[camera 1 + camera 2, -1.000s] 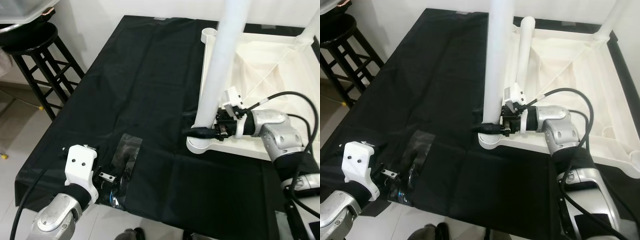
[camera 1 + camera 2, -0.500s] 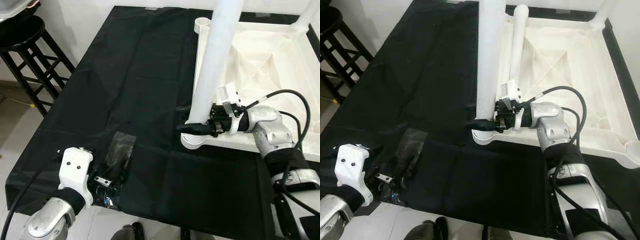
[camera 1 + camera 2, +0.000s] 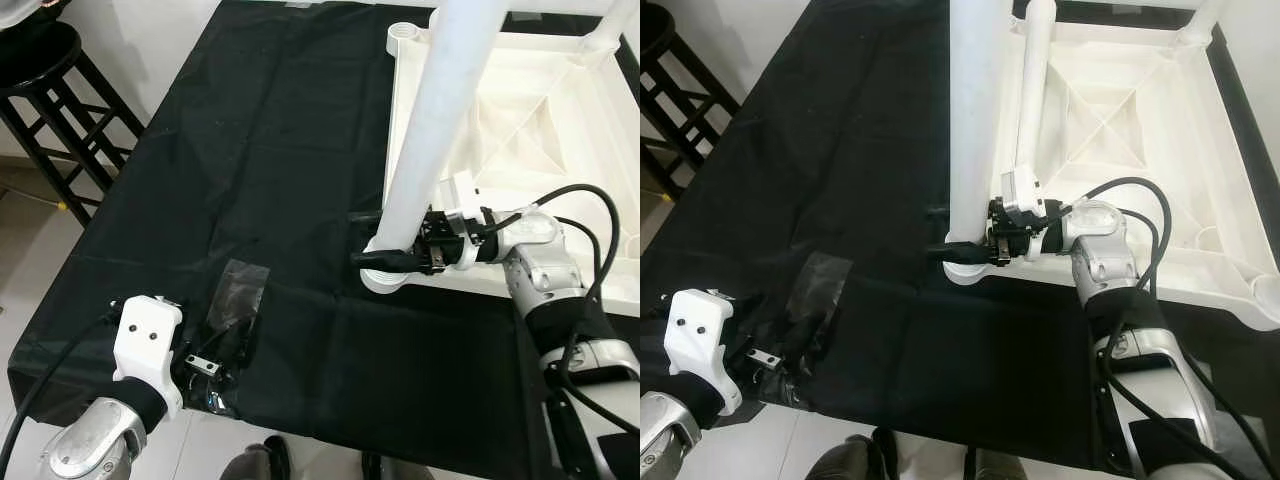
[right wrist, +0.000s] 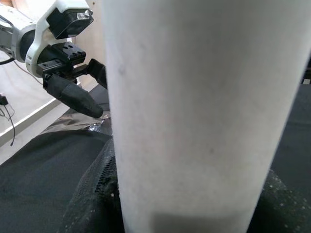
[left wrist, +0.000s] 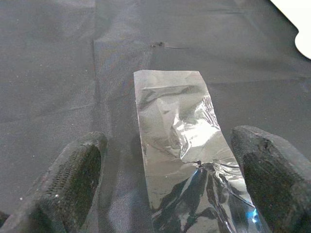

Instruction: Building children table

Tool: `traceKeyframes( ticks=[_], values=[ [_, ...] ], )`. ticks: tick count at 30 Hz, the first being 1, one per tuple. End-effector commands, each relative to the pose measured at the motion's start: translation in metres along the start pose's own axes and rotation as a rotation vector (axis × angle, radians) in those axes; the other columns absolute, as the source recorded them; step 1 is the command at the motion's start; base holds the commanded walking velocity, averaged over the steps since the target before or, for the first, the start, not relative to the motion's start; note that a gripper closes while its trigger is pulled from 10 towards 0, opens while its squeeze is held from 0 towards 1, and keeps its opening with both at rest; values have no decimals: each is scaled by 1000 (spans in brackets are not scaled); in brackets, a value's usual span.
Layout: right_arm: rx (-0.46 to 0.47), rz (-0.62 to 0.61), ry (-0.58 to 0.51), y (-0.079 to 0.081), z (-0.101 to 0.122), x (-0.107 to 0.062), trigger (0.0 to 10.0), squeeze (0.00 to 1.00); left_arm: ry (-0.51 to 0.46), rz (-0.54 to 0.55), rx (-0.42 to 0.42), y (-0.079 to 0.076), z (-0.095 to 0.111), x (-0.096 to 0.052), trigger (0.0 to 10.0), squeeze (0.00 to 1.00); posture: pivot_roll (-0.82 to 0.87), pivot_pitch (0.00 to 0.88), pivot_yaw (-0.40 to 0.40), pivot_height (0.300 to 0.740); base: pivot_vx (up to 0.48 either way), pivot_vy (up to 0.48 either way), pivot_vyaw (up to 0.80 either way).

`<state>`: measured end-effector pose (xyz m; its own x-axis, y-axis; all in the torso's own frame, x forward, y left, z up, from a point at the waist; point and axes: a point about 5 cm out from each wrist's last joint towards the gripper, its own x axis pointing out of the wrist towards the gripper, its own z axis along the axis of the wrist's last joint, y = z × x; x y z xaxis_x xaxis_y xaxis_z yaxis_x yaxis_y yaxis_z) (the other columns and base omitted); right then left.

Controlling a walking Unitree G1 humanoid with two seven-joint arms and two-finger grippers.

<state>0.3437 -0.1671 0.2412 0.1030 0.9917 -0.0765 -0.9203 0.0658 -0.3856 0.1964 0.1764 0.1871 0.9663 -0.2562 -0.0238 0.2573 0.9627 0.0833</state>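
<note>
An upturned white children's table [image 3: 520,130] lies on a black-draped surface [image 3: 270,150]. The right gripper [image 3: 385,258] has its fingers clamped round the base of an upright white leg [image 3: 430,130], whose top is cut off. The left gripper [image 5: 165,194] hovers, fingers wide, over a strip of clear tape. A black stool [image 3: 60,90] stands beside the surface's left edge.

Top of the white leg [image 3: 432,130] I grip cut off by the frame, my right gripper [image 3: 392,257] fingers partly hidden behind it, far table frame [image 3: 1160,120] corners cropped.
</note>
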Motion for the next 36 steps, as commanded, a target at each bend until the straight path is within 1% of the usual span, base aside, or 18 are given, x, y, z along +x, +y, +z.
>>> traceKeyframes(
  ticks=[1,9,10,11,12,13,14,15,16,17,18,19,22,23,24,25,30,36],
  values=[
    [139,7,138,22,-43,-3,10000,0,35,-3,7,2,-3,-3,10000,0,94,405,42,740,0,0,0],
    [167,-50,114,23,-40,0,10000,0,37,-5,2,1,-5,0,10000,0,69,397,21,740,0,0,0],
    [169,-127,126,25,-39,1,10000,0,35,-3,0,0,-5,1,10000,0,52,396,-6,740,0,0,0],
    [169,-127,126,25,-39,1,10000,0,35,-3,0,0,-5,1,10000,0,52,396,-6,740,0,0,0],
    [210,-268,151,31,-40,2,10000,0,31,1,-3,-1,-6,2,10000,0,23,386,-50,740,0,0,0],
    [210,-268,151,31,-40,2,10000,0,31,1,-3,-1,-6,2,10000,0,23,386,-50,740,0,0,0],
    [209,-532,263,44,-44,9,10000,0,26,5,-5,-2,-6,2,10000,0,23,377,-49,740,0,0,0],
    [209,-532,263,44,-44,9,10000,0,26,5,-5,-2,-6,2,10000,0,23,377,-49,740,0,0,0],
    [250,-836,281,64,-40,20,10000,0,21,10,-6,-3,-6,3,10000,0,18,364,-30,740,0,0,0],
    [292,-1047,262,91,-35,42,10000,0,15,11,-7,-3,-7,7,10000,0,23,349,12,740,0,0,0],
    [292,-1047,262,91,-35,42,10000,0,15,11,-7,-3,-7,7,10000,0,23,349,12,740,0,0,0],
    [312,-1181,246,105,-29,54,10000,0,7,6,-9,-2,-7,11,10000,0,22,335,27,740,0,0,0],
    [327,-1216,224,109,-29,65,10000,0,1,-4,-10,-3,-6,15,10000,0,24,331,29,740,0,0,0],
    [297,-1217,218,107,-35,74,10000,0,-7,-23,-12,-4,-6,19,10000,0,27,312,42,740,0,0,0],
    [297,-1217,218,107,-35,74,10000,0,-7,-23,-12,-4,-6,19,10000,0,27,312,42,740,0,0,0],
    [293,-1220,222,101,-45,78,10000,0,-19,-43,-7,-4,-5,24,10000,0,34,290,45,740,0,0,0],
    [278,-1245,243,88,-53,87,10000,0,-61,-64,9,1,2,34,10000,0,44,254,35,740,0,0,0],
    [275,-1295,331,91,-52,98,10000,0,-190,-150,-60,12,33,52,10000,0,57,207,34,740,0,0,0]
  ],
)
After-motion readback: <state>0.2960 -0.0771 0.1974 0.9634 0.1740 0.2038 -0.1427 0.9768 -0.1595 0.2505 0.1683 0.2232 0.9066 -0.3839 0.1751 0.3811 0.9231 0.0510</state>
